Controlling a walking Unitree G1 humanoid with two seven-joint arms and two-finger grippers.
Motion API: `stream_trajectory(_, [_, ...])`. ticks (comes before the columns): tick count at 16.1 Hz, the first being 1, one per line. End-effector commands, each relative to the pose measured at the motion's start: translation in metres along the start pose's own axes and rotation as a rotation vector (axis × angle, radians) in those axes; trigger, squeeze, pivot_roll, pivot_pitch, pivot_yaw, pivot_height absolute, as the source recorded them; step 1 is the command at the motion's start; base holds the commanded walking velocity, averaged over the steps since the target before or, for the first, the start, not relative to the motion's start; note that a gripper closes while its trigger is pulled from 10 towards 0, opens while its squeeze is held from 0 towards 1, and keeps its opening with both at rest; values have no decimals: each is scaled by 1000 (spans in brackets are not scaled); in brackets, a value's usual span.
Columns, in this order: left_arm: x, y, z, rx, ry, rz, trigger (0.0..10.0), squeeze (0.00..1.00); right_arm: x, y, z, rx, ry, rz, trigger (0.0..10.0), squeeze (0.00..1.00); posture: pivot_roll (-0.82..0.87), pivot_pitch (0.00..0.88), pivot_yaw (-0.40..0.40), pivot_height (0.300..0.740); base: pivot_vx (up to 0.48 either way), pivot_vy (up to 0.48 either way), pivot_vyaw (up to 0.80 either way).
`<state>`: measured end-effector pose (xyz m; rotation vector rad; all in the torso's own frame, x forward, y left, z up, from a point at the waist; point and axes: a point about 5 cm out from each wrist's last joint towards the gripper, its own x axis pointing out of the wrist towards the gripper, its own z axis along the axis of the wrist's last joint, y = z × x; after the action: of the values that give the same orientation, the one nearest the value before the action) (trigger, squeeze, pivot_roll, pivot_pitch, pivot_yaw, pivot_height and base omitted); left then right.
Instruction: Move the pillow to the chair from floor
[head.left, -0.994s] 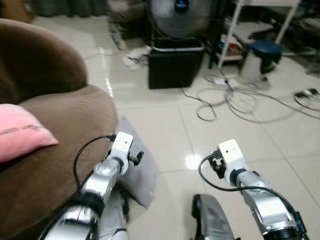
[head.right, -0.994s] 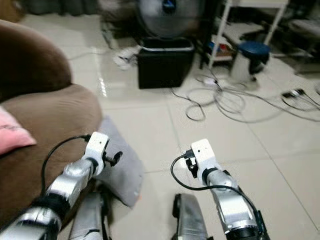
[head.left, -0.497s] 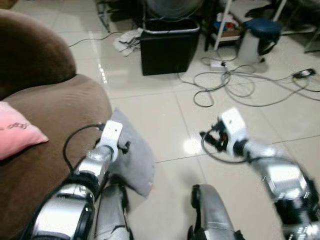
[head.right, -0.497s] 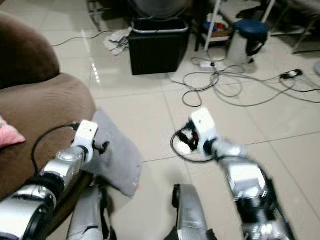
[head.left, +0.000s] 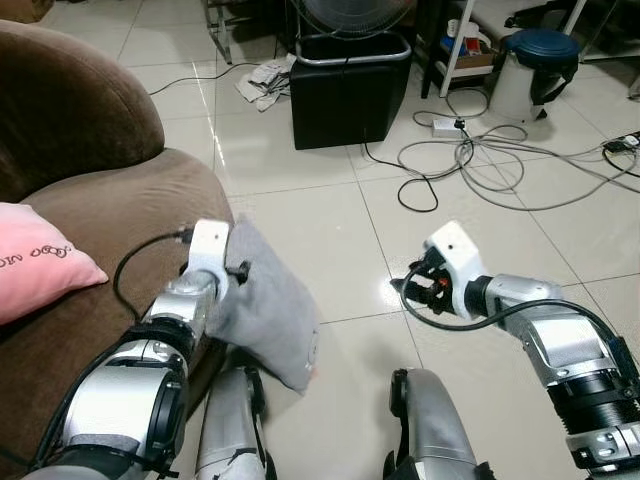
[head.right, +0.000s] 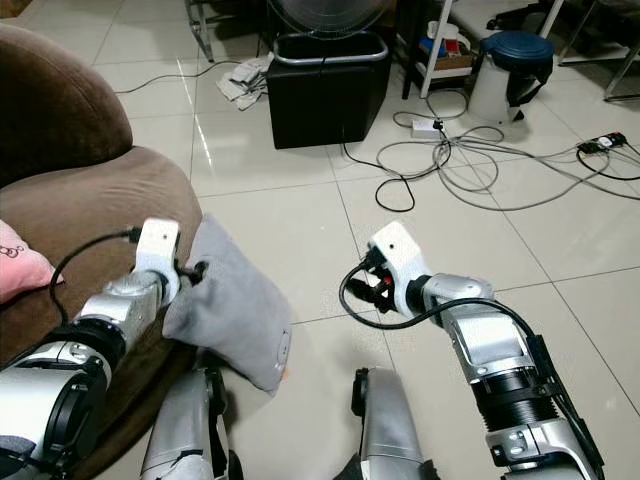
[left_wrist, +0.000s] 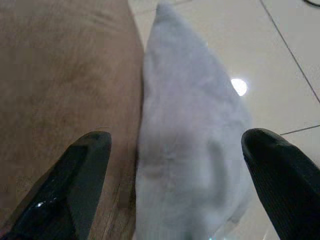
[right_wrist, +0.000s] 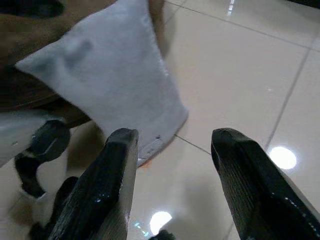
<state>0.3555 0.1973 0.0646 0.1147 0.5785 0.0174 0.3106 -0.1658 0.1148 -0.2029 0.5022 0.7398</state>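
Left eye view: a grey pillow (head.left: 265, 310) stands on edge on the floor (head.left: 320, 230), leaning against the front of a brown upholstered chair (head.left: 110, 230). The floor is glossy cream tile with thin grout lines, and a bright glare spot lies near the pillow's far side. A pink cushion (head.left: 35, 262) with dark lettering rests on the chair seat, well apart from the grey pillow.

The left end effector (left_wrist: 170, 185) sits at the pillow's upper edge, by the chair. In the left wrist view its two black fingers (left_wrist: 75, 175) are spread wide, one over the brown fabric and the other over the tile beyond the pillow, with the pillow between them; they are open and not closed on anything. The right end effector (right_wrist: 172, 165) hangs over bare tile to the right of the pillow, apart from it; its fingers (right_wrist: 102, 190) are also parted, and its wrist view looks across at the pillow's lower corner and the robot's own leg.

Farther back in the room, a black bin (head.left: 350, 85) stands on the tile with the base of a fan (head.left: 355, 12) behind it. Crumpled papers (head.left: 265, 80) lie to its left. A tangle of grey and black cables (head.left: 480, 165) spreads across the floor to the right, near a white power strip (head.left: 445, 126). A blue-lidded white pail (head.left: 530, 70) stands beside a white shelf frame (head.left: 460, 45).
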Motion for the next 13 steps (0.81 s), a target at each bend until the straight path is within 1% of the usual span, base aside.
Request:
stream_trajectory(1, [-1, 6, -7, -37, 30, 25, 10000, 1000, 1, 6, 0, -9, -16, 39, 10000, 0, -26, 135, 15, 550, 0, 0, 0])
stream_trajectory(3, [0, 2, -11, -69, 38, -5, 10000, 1000, 2, 9, -5, -26, -4, 31, 10000, 0, -42, 161, 11, 550, 0, 0, 0])
stream_trajectory(5, [0, 0, -16, -70, 47, -15, 10000, 1000, 0, 12, -7, -36, -5, 17, 10000, 0, -62, 191, 8, 550, 0, 0, 0])
stream_trajectory(6, [-1, 0, -20, -61, 57, -18, 10000, 1000, -3, 16, -7, -35, -14, 12, 10000, 0, -86, 224, 6, 550, 0, 0, 0])
stream_trajectory(7, [-1, 1, -26, -34, 75, -8, 10000, 1000, -9, 22, -5, -44, -25, 9, 10000, 0, -107, 271, -3, 550, 0, 0, 0])
stream_trajectory(8, [-1, 1, -27, -29, 78, -3, 10000, 1000, -10, 23, -5, -47, -27, 7, 10000, 0, -107, 271, -3, 550, 0, 0, 0])
stream_trajectory(9, [-2, 4, -29, -38, 77, 15, 10000, 1000, -11, 24, -3, -56, -39, -8, 10000, 0, -116, 300, -11, 550, 0, 0, 0])
stream_trajectory(11, [-2, 9, -31, -53, 68, 51, 10000, 1000, -15, 27, 1, -71, -57, -23, 10000, 0, -122, 330, -24, 550, 0, 0, 0])
stream_trajectory(12, [-3, 11, -32, -50, 60, 64, 10000, 1000, -17, 28, 2, -79, -63, -25, 10000, 0, -127, 341, -33, 550, 0, 0, 0])
stream_trajectory(13, [-3, 16, -33, -28, 37, 99, 10000, 1000, -22, 31, 3, -80, -70, -32, 10000, 0, -130, 355, -41, 550, 0, 0, 0])
